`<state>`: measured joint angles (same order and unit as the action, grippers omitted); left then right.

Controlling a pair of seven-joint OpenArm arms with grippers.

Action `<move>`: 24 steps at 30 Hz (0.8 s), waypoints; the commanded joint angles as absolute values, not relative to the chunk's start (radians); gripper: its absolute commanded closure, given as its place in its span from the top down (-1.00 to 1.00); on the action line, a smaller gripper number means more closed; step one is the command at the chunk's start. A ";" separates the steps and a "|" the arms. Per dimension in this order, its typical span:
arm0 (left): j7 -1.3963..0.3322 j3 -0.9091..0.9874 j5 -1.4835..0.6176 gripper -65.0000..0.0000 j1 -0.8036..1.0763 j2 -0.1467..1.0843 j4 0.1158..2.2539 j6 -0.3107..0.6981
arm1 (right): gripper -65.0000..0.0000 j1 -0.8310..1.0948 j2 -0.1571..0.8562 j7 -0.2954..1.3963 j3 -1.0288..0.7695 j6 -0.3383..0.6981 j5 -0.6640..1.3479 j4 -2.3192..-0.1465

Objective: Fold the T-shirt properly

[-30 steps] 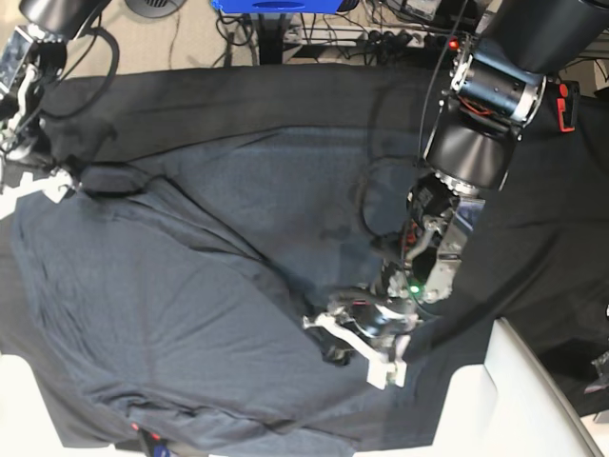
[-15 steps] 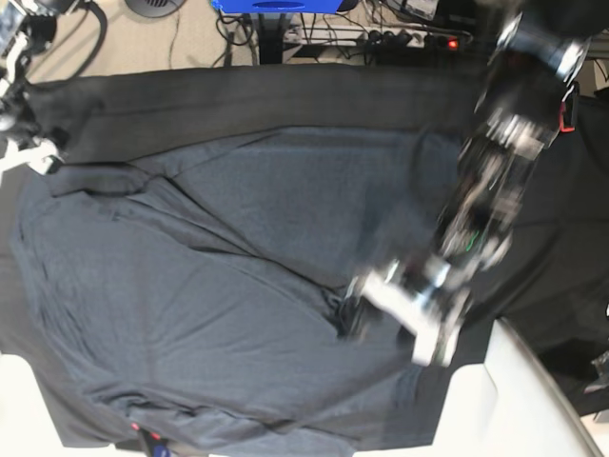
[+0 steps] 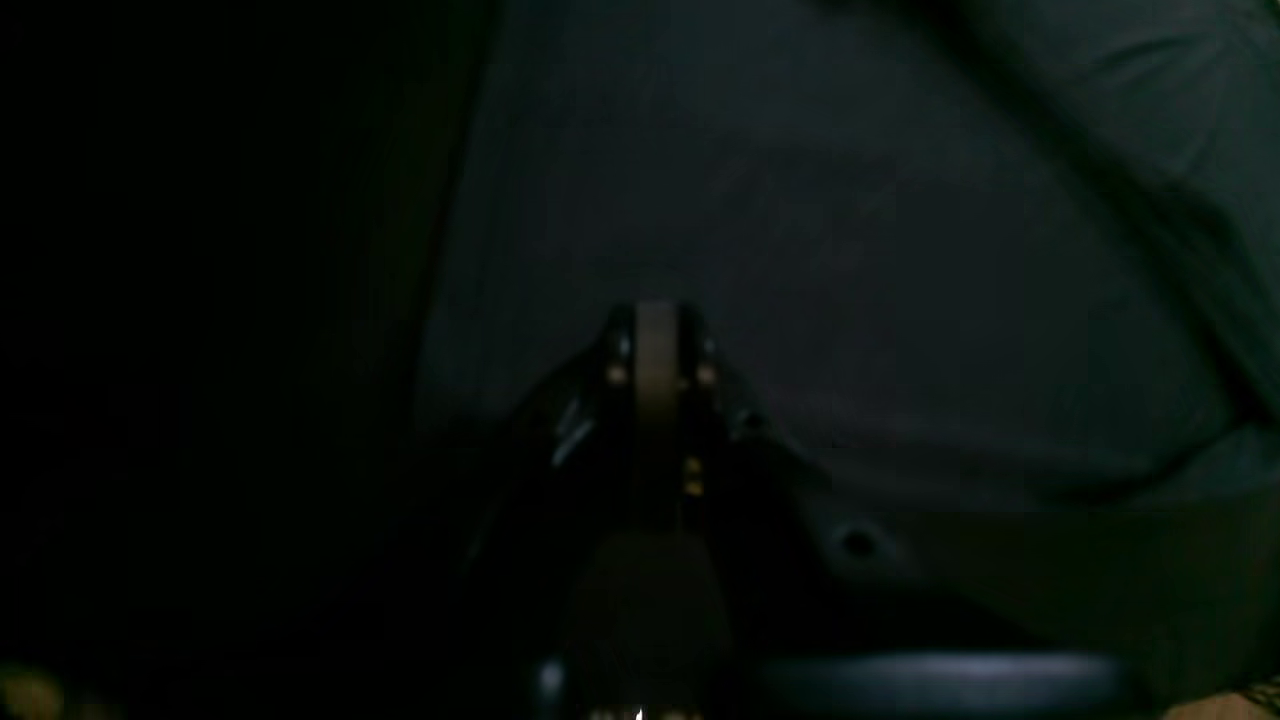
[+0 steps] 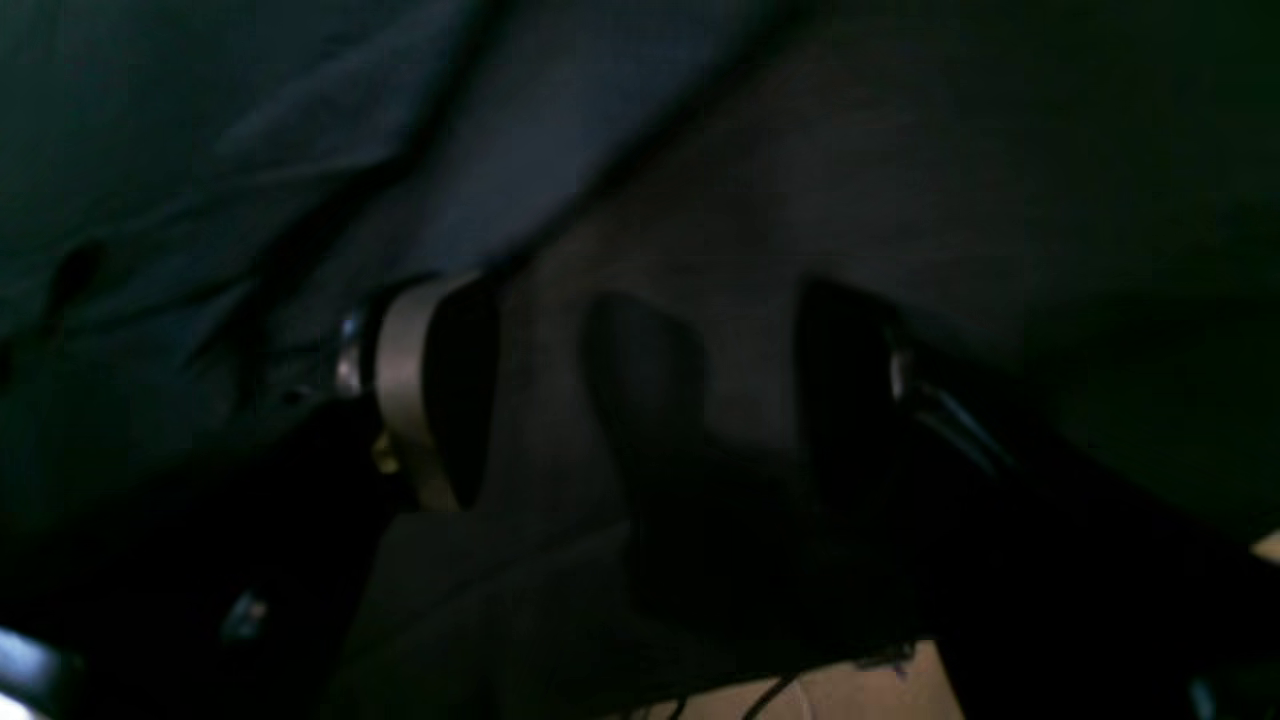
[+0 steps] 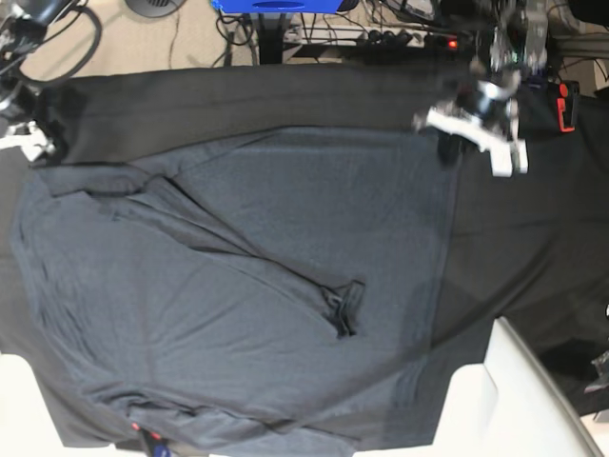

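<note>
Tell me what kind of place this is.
Probably a robotics lab or workshop: a table under a smooth black covering cloth holds a slate-grey knit T-shirt, with a power strip with a red light and tangled floor cables behind it.

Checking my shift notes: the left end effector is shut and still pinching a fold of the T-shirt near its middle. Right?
Not quite. The left end effector is shut but grips nothing; the base view shows it up by the far edge of the T-shirt, lifted away from the small crumpled fold near the middle.
</note>
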<state>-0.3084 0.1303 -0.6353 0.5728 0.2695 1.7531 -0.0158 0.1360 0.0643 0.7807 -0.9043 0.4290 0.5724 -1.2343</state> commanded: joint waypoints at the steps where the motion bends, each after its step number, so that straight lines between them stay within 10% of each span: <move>1: -0.288 0.139 -0.641 -0.98 0.601 0.277 1.768 -0.005 | 0.35 0.113 0.085 0.765 -0.905 0.433 0.584 -1.224; 14: -0.288 0.131 -0.641 0.58 0.694 0.271 1.695 -0.005 | 0.35 -0.007 0.139 0.697 -0.898 0.435 0.581 -1.012; 21: -0.288 0.140 -0.642 0.68 0.705 0.234 1.690 0.015 | 0.32 -0.018 0.139 0.664 -0.897 0.435 0.578 -1.009; 24: -0.288 0.142 -0.642 0.68 0.707 0.209 1.687 0.073 | -0.07 -0.018 0.140 0.650 -0.897 0.435 0.578 -0.957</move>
